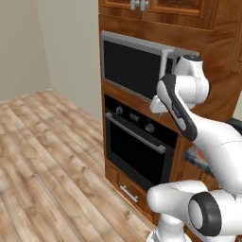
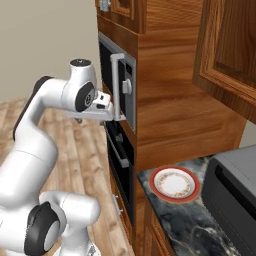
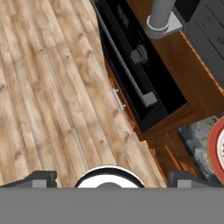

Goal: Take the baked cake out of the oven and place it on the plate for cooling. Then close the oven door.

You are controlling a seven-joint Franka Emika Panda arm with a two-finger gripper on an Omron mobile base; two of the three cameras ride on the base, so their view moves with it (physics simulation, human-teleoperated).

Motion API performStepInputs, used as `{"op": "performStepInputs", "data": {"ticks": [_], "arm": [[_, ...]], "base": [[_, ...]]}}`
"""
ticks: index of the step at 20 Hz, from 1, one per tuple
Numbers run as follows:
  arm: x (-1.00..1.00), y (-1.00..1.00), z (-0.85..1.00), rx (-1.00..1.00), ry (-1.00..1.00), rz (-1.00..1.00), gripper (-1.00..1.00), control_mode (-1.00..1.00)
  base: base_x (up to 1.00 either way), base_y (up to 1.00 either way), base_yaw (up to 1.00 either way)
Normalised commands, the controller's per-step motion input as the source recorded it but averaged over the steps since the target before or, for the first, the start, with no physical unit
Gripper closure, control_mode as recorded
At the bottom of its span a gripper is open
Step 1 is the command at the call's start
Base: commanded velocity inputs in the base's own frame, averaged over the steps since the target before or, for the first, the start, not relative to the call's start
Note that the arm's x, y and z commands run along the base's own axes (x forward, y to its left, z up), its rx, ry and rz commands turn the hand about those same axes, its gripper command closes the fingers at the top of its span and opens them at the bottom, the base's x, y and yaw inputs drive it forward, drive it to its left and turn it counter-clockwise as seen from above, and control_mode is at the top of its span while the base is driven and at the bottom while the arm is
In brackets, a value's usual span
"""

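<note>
Below the microwave [image 1: 137, 66], in the left base view: oven [image 1: 139, 142] set in wooden cabinetry, its door [image 1: 134, 153] shut, silver bar handle [image 1: 136, 133] across the top, knobs above. Drawer [image 1: 130, 191] with small handle under the oven. Arm bent up from lower right, elbow raised before the microwave's right edge, hand hidden behind the arm's own links. Sliver of counter [image 1: 196, 158] right of the oven, mostly covered by the arm. Cake not to be seen, oven glass dark.

Right of the oven, in the right base view: dark marble counter [image 2: 185, 220] carrying the plate [image 2: 175, 183], red-rimmed, bare. Dark appliance [image 2: 232, 195] just right of the plate. Oven [image 2: 120, 165] seen edge-on here, door closed flat. Gripper [image 2: 114, 114] held level, at the foot of the microwave's vertical handle [image 2: 116, 85], above the oven's knobs; finger spread not clear from this side. Forearm reaching horizontally from a high elbow, upper arm sloping down to the base.

Down over the oven, in the hand view: door [image 3: 131, 74] and bar handle [image 3: 127, 65] running diagonally, one knob [image 3: 139, 54] visible, drawer handle [image 3: 118, 99] beneath, wood floor [image 3: 48, 87] to the left. Plate rim [image 3: 217, 148] at the right edge. Fingertips [image 3: 39, 179] far apart at the bottom corners: jaws wide, gripping nothing.
</note>
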Motion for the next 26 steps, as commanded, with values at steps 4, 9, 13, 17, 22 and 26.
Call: {"op": "performStepInputs", "data": {"ticks": [4, 9, 13, 17, 22, 26], "arm": [[0.01, 0.32, -0.24, -0.1, 0.04, 0.02, -1.0, -1.0], [0.19, 0.56, -0.38, -0.23, 0.05, 0.0, -1.0, -1.0], [0.39, 0.66, -0.52, -0.3, 0.11, 0.0, -1.0, -1.0], [0.49, 0.48, -0.49, -0.25, 0.12, 0.0, -1.0, -1.0], [0.36, 0.16, -0.45, -0.18, 0.01, 0.0, -1.0, -1.0], [0.36, 0.06, -0.49, -0.2, 0.0, 0.0, -1.0, -1.0]], "base": [[0.0, 0.0, 0.0], [0.0, 0.0, 0.0], [0.0, 0.0, 0.0], [0.0, 0.0, 0.0], [0.0, 0.0, 0.0], [0.0, 0.0, 0.0]]}}
